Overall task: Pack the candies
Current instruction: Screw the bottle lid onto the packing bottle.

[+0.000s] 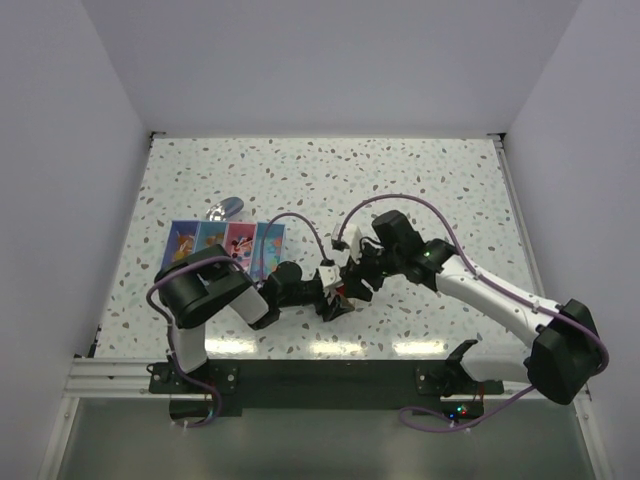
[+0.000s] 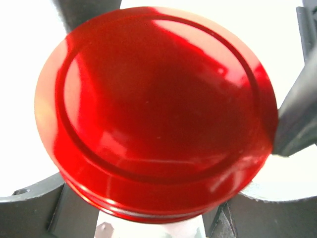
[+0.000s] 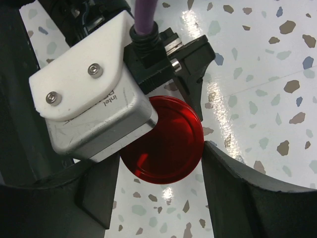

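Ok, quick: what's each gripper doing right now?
Left gripper: closed on the pale container under the round glossy red lid.
Right gripper: fingers flank that lid, one touching its rim; firm grip cannot be told.

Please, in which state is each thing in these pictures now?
Lid: flat side up, whole.
Left tool: jaws beside lid; grip unclear.
Right tool: jaws beside lid; grip unclear.
Spoon: lying on table, untouched.
Cards: flat, in a row.
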Tool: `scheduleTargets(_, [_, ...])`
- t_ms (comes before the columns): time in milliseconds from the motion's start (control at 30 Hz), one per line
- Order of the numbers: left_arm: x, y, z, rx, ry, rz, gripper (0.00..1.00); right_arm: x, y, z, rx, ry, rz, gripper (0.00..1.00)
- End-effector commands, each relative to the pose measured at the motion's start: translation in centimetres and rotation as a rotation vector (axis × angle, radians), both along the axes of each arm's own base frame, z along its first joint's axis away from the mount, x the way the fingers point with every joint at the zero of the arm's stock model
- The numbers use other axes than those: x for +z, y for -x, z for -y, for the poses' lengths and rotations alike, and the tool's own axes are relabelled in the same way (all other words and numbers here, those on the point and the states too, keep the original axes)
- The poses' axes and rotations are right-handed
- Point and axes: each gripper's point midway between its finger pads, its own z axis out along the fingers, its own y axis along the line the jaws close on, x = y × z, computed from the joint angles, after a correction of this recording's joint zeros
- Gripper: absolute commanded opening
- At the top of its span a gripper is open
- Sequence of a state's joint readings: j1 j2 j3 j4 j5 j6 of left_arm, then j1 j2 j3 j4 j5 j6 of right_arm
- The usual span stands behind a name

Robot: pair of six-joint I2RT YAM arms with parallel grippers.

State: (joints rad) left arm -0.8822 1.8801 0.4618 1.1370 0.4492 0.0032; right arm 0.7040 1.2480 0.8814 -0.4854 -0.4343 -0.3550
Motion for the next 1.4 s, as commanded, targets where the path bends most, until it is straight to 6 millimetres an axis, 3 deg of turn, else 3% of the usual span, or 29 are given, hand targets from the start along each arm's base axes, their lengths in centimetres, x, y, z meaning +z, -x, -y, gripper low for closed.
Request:
scheduleTargets(0, [0.3, -1.6, -1.2, 0.119, -0.002, -0.003, 0.42, -1.4, -0.3, 0.3, -0.159, 0.018, -0.065, 0.4])
scheduleTargets(300, [0.8, -2.8, -2.5, 0.228, 0.007, 0.019, 0.42, -1.7, -1.5, 1.5, -0.419, -0.01, -0.087, 0.41])
scheduleTargets(400, [0.6, -3.0, -2.8, 0.244, 0.001, 0.026, 0.42, -1.2, -1.2, 1.6, -0.428, -0.038, -0.077, 0.5])
scheduleTargets(533, [0.2, -2.6, -2.7, 0.224, -0.002, 0.022, 0.42, -0.3, -0.5, 1.6, -0.407, -0.043, -0.095, 0.74])
scheduleTargets(767, [-0.5, -2.1, -2.7, 0.206, 0.004, 0.013, 0.42, 3.1, -0.1, 1.3, -0.364, -0.066, -0.087, 0.87])
scheduleTargets(867, [-0.6, -1.9, -2.8, 0.2, 0.015, 0.011, 0.42, 3.7, -0.7, 1.7, -0.383, -0.063, -0.097, 0.85])
scheduleTargets(967, [-0.6, -1.7, -2.9, 0.197, 0.019, 0.013, 0.42, 5.2, -2.3, 1.4, -0.413, -0.104, -0.154, 0.73])
scheduleTargets(1033, [-0.6, -1.7, -2.9, 0.2, 0.02, 0.014, 0.42, 4.9, -3.2, 1.2, -0.425, -0.1, -0.194, 0.63])
scheduleTargets(1200, [-0.5, -1.8, -3.1, 0.207, 0.014, 0.014, 0.42, 6.9, -4.5, -1.8, -0.366, -0.186, -0.267, 0.52])
scheduleTargets(1367, [-0.3, -2.1, -2.8, 0.209, 0.016, 0.02, 0.39, 5.9, -4.8, -3.6, -0.322, -0.183, -0.356, 0.47])
